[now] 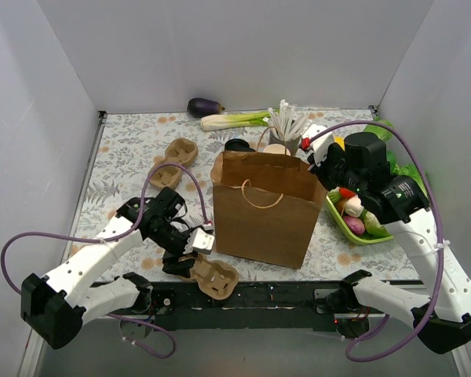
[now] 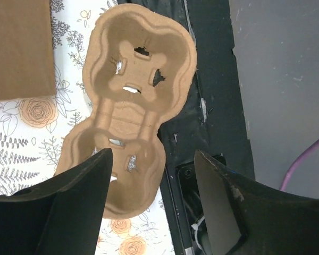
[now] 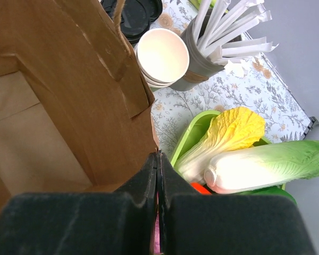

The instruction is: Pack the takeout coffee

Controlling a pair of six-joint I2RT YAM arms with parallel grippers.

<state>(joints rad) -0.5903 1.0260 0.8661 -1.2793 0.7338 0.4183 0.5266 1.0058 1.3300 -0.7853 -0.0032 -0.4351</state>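
Two pincers — left [image 2: 153, 157] agape; right [image 3: 158, 158] on bag [image 1: 261, 216]

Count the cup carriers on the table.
2 carriers: one under the left tool at the near edge; one behind, left of the bag. Bag may hide others.

White arm shells [image 1: 86, 271], black joints [image 1: 361, 153]; purple cable [image 1: 16, 243] off each arm; pincer fingers [image 2: 80, 207] black, possibly padded.

Floral table [image 1: 125, 149], paper bag [image 1: 263, 216], cup carriers [image 1: 213, 276], perhaps eggplant [image 1: 205, 107]
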